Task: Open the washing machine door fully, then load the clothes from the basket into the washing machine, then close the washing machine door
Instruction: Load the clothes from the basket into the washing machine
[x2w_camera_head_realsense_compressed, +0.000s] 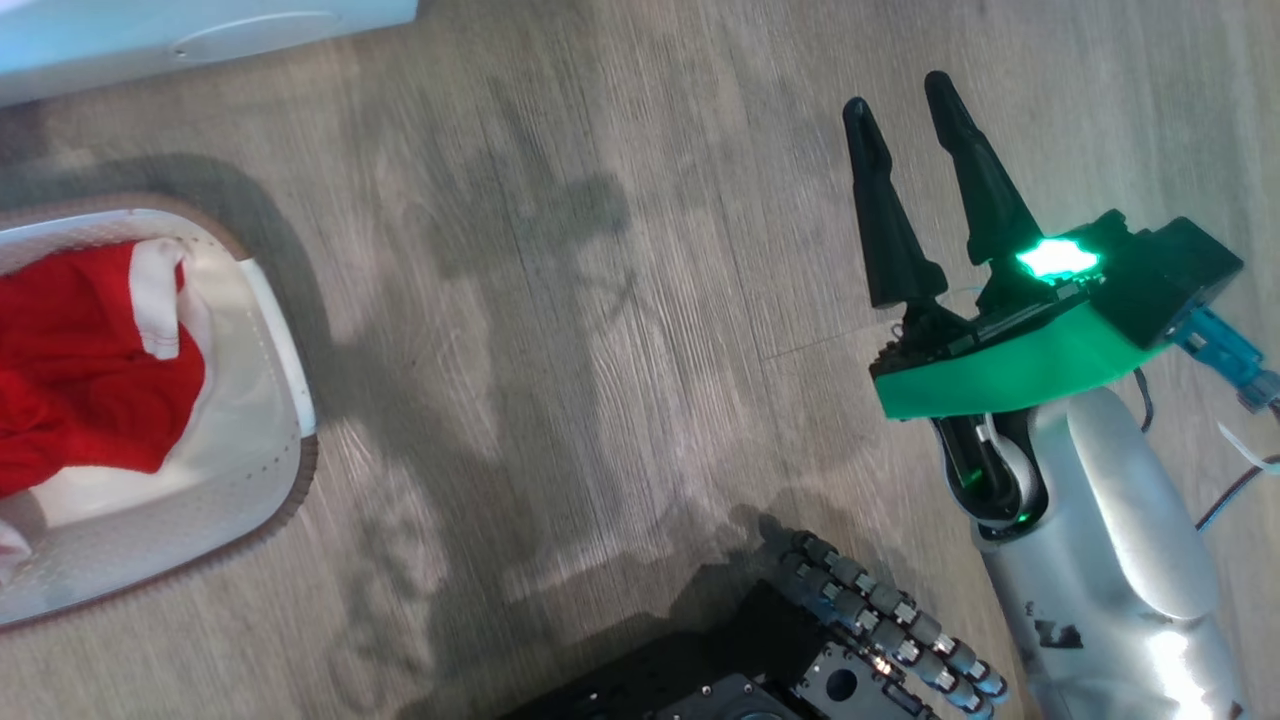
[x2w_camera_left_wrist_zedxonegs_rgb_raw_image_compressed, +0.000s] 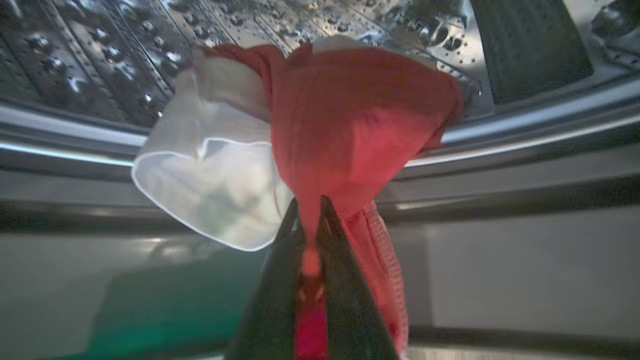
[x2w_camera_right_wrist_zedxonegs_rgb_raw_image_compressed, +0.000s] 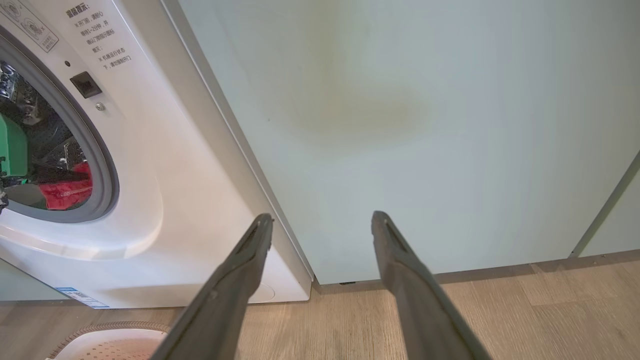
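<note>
my left tool (x2w_camera_left_wrist_zedxonegs_rgb_raw_image_compressed: 310, 205) pinched on clothes (x2w_camera_left_wrist_zedxonegs_rgb_raw_image_compressed: 350, 115) | washing machine drum (x2w_camera_left_wrist_zedxonegs_rgb_raw_image_compressed: 100, 55) straight ahead | right tool (x2w_camera_right_wrist_zedxonegs_rgb_raw_image_compressed: 322, 216) wide, empty

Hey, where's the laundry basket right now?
In the head view the basket sits on the floor at the left edge, red clothes inside, in front of the washing machine.

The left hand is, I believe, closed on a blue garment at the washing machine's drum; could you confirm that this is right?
Not quite: the garment is red with a white panel, not blue. The left wrist view shows the left hand closed on that garment at the washing machine drum.
</note>
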